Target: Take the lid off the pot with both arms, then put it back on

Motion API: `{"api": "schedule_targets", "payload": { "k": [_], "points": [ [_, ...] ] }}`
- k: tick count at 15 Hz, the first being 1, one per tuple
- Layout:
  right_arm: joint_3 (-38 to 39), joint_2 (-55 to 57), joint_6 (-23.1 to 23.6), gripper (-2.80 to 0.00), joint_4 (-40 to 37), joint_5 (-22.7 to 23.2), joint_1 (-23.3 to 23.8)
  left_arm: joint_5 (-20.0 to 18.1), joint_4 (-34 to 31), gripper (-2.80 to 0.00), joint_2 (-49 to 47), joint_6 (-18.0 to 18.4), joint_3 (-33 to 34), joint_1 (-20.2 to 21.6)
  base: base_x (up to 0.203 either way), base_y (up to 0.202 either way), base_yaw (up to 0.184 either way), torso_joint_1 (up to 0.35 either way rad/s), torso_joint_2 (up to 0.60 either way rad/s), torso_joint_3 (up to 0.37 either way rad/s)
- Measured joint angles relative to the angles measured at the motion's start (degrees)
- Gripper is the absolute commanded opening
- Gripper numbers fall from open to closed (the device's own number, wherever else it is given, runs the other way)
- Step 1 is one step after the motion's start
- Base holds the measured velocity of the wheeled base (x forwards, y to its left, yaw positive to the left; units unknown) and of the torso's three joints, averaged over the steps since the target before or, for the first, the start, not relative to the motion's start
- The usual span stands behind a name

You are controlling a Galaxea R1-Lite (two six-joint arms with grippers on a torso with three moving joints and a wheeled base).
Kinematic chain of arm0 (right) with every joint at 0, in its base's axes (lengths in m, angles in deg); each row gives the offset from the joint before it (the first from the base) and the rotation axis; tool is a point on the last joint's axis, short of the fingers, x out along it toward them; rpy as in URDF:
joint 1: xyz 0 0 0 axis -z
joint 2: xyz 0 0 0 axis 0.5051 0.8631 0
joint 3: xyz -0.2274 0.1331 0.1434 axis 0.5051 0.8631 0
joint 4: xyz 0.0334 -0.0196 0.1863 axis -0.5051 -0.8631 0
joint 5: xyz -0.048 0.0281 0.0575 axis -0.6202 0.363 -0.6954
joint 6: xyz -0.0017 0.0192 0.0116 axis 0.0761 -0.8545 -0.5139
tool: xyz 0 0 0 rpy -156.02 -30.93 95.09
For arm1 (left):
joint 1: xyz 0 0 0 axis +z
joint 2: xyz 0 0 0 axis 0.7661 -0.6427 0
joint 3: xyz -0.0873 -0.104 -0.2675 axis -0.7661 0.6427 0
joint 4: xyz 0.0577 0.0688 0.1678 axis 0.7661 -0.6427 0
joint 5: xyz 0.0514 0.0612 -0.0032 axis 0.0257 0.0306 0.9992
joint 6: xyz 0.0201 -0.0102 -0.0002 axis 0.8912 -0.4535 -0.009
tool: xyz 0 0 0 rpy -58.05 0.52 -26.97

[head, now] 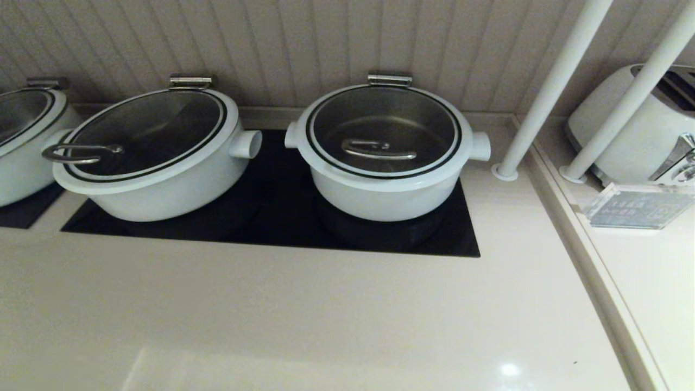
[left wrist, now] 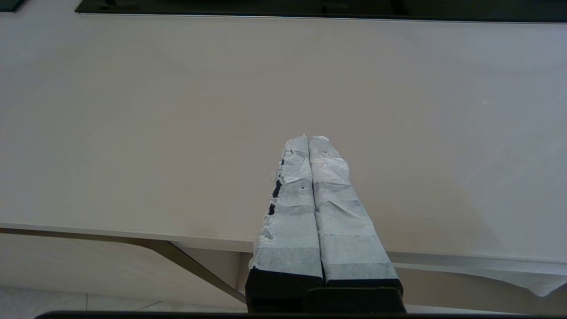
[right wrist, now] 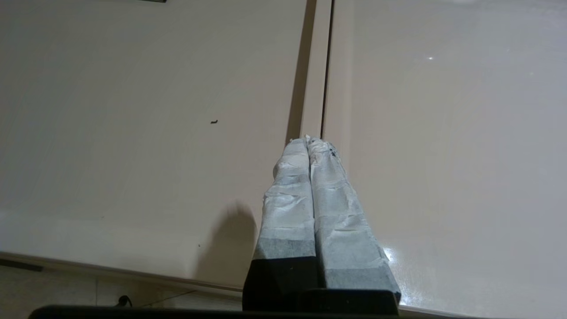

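Observation:
The deep white pot (head: 380,190) stands on the black cooktop (head: 282,228) at centre right in the head view, with stub handles on both sides and a steel hinge clip at the back. The glass lid (head: 383,130) sits closed on it, its bent steel bar handle (head: 378,149) in the middle. Neither arm shows in the head view. My left gripper (left wrist: 308,137) is shut and empty above the bare counter near its front edge. My right gripper (right wrist: 308,140) is shut and empty above the counter, over a seam between two slabs.
A wider, shallower white pot (head: 157,179) with a loop-handled lid stands to the left; a third pot (head: 21,141) is at the far left. Two white slanted poles (head: 548,92) rise right of the pot. A toaster (head: 640,125) and a clear sign holder (head: 635,209) sit on the right counter.

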Motion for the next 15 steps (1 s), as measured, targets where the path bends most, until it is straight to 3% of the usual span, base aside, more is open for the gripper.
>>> {"api": "schedule_targets", "payload": {
  "k": [15],
  "points": [
    [0.02, 0.00, -0.57, -2.80, 0.06, -0.06, 0.00, 0.02, 0.00, -2.80, 0.00, 0.00, 0.00, 0.00, 0.000, 0.000, 0.000, 0.000, 0.00, 0.000]
  ]
}}
